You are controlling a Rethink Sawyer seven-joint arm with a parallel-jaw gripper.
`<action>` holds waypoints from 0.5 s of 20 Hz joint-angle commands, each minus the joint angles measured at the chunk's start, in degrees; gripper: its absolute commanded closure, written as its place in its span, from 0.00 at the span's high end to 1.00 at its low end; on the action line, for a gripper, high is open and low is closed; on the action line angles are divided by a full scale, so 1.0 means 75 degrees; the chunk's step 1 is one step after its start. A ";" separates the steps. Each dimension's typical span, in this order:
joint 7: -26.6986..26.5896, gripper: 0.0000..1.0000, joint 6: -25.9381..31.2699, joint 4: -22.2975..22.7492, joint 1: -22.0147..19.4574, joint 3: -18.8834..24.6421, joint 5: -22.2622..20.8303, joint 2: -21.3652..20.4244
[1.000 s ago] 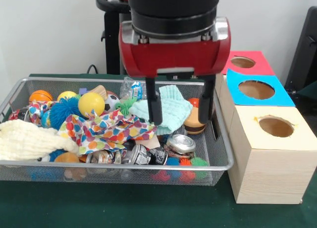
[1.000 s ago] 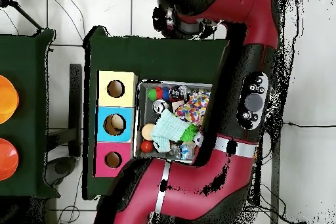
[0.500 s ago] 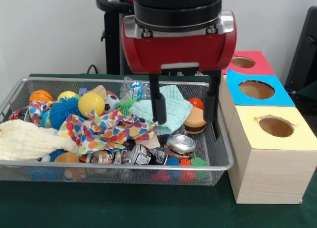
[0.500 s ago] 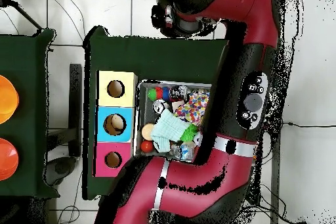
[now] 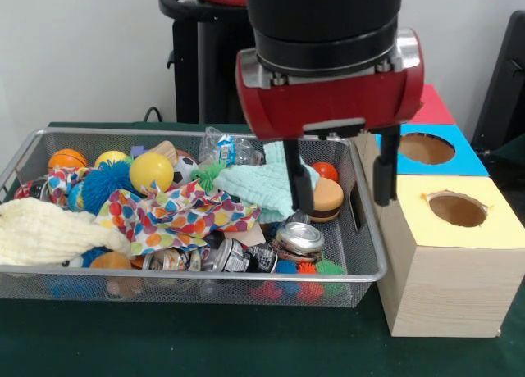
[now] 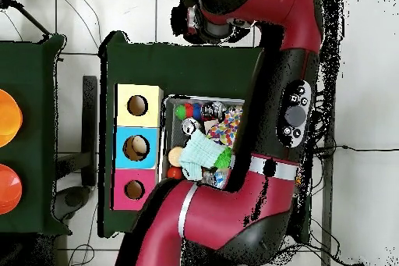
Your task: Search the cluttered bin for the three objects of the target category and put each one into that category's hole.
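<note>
Gripper, fingers apart & holding nothing, has slid toward the boxes, now high up in front of the bin, so prob. still hunting; no plush visible, red hole well off.

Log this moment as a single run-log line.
gripper: open, empty, high up in front of bin | mint cloth: on clutter | plush animals: none visible | red-ringed hole: nothing visible inside
</note>
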 commanded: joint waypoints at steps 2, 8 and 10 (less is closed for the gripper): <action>-0.3361 1.00 -0.0552 0.0029 -0.0591 -0.3776 0.3332 0.0927; -0.3642 1.00 -0.0708 -0.0126 -0.1058 -0.6296 0.5805 0.1176; -0.3673 1.00 -0.0739 -0.0150 -0.1155 -0.6846 0.6316 0.1191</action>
